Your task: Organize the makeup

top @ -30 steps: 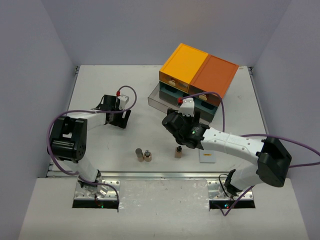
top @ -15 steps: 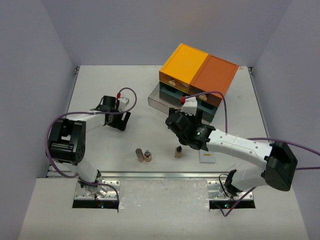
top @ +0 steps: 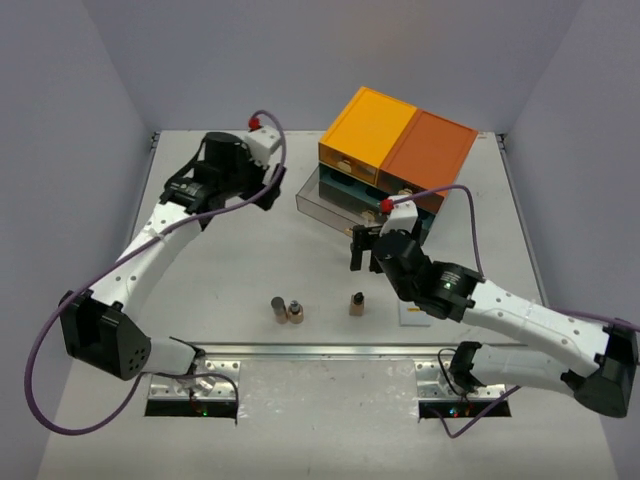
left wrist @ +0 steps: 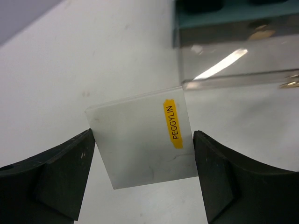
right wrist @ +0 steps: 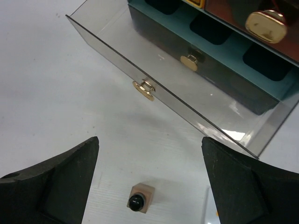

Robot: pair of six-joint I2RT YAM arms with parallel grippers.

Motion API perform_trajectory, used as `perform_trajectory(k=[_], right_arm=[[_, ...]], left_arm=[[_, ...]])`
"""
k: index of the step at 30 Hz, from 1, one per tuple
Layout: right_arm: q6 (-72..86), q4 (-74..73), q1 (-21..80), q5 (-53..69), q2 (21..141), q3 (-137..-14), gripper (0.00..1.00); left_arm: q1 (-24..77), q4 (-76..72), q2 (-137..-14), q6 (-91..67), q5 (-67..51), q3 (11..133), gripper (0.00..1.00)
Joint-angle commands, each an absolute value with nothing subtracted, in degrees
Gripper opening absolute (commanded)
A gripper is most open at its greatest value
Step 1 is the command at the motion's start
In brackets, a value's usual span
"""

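My left gripper (top: pixel 265 190) (left wrist: pixel 142 154) is shut on a flat white square (left wrist: pixel 135 135) with a yellow label and holds it above the table, left of the open clear drawer (top: pixel 325 203) (left wrist: pixel 233 60). My right gripper (top: pixel 365 255) (right wrist: pixel 150 144) is open and empty, raised above one tiny brown bottle (top: pixel 356 303) (right wrist: pixel 140 200). Two more tiny brown bottles (top: pixel 287 311) stand near the front edge. A second flat white square (top: pixel 413 315) lies by the right arm. The green discs, orange tube and white oval piece are out of view.
The orange-topped drawer chest (top: pixel 398 148) stands at the back right, its lowest clear drawer (right wrist: pixel 163 88) pulled out toward the table's middle, with gold handles. The side walls close in the table left and right.
My left arm has lifted off the table and swung back toward the drawer chest with the white square. My right gripper has drawn back and risen above the lone bottle.
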State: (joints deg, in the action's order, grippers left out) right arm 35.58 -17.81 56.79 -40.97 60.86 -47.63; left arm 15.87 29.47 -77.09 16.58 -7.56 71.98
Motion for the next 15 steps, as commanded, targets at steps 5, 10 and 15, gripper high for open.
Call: perform_trajectory(k=[5,10,15], right_arm=[[38.13,-22.25,55.73,-49.42,47.5,-42.11,0.91],[40.14,-24.31,55.55,-51.69,42.81,-39.62,0.91],[40.5,-24.83,55.55,-52.21,41.07,-38.85,0.91]], left_arm=[[35.86,27.52,-91.41,15.07,-0.3,93.05,0.0],[38.64,22.57,-98.13,16.75,3.65,97.19,0.0],[39.2,18.55,-100.26,16.44,4.13,95.19,0.0]])
